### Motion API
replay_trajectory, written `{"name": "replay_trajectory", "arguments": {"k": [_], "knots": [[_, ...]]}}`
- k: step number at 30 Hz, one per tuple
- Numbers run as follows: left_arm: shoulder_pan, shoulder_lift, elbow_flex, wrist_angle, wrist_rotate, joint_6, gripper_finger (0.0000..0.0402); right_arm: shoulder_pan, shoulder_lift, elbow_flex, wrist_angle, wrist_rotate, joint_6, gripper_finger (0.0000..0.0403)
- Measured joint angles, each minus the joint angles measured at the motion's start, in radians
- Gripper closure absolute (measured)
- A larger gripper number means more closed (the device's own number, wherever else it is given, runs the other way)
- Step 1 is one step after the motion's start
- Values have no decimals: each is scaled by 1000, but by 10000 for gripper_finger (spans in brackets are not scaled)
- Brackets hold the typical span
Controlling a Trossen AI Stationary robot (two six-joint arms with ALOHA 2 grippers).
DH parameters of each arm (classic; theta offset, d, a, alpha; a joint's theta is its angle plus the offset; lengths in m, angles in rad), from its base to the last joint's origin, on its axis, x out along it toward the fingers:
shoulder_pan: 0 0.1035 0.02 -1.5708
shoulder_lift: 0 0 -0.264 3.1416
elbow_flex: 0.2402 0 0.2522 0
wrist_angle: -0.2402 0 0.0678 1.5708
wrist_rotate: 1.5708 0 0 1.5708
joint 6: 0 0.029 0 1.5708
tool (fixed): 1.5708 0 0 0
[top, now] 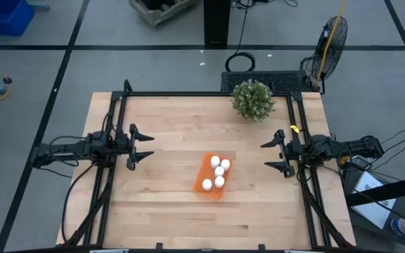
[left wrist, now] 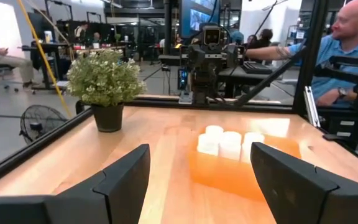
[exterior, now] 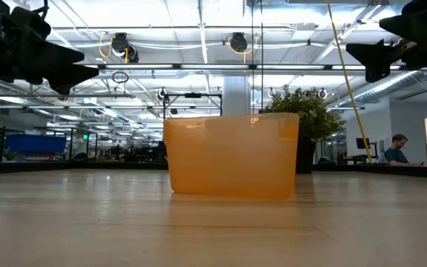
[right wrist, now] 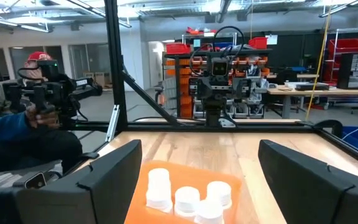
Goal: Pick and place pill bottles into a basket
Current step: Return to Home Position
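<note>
All five pill bottles (top: pixel 220 171) stand upright and packed close together inside the basket (top: pixel 205 171), the orange tray that lies at a slant just right of centre and a little below the middle of the high view. No bottle shows on the bare wood of the table (top: pixel 167 211) around it. By that count the placing looks finished, and nothing seems left but for the arms to settle at rest. The left gripper (top: pixel 148 146) hangs at centre left of the frame, well apart from the tray, its fingers spread wide with nothing between them. Its wrist view shows the bottles and tray through the empty gap. The right gripper (top: pixel 264 155) sits at centre right, likewise well clear, spread wide and empty, facing the tray from the other side. A green potted plant (top: pixel 252 100) stands near the table's upper edge, above the tray and apart from it, playing no part.
</note>
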Motion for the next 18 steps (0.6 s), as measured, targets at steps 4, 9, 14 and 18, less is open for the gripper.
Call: {"name": "replay_trajectory", "arguments": {"k": [4,9,14,18], "knots": [[0,2,0,-1,-1,36,116,0,0,0,0,0,0,90],[0,2,0,-3,-4,34,118,0,0,0,-1,1,0,90],[0,2,0,-3,-4,32,124,0,0,0,-1,1,1,90],[0,2,0,-4,-5,31,118,0,0,0,-1,1,1,90]]}}
